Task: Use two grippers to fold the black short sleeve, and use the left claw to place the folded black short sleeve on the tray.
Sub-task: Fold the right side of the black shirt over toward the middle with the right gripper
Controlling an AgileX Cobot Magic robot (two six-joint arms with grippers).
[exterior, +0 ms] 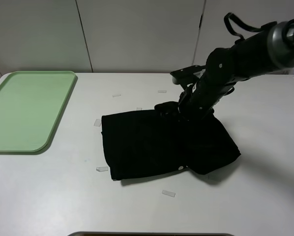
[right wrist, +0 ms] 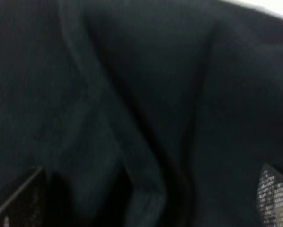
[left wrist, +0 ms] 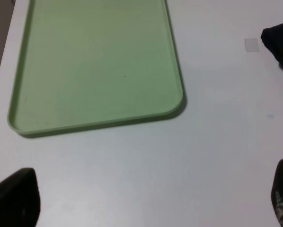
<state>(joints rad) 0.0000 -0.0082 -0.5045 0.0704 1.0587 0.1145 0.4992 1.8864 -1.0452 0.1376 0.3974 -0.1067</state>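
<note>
Cloth like the black short sleeve (exterior: 161,145), lying at the middle of the surface (exterior: 265,196), we judge limp and light; best pinched at a corner. Our right tool (right wrist: 148,198) hangs spread over its far edge; our left tool (left wrist: 148,196) gapes empty near the tray (left wrist: 94,71).

The right arm (exterior: 235,59) reaches in from the far right and slopes down to the right gripper (exterior: 172,110), which is held low with its jaws wide apart. The left gripper (left wrist: 148,201) hovers, jaws equally wide, showing only its fingertips (left wrist: 13,201).
</note>
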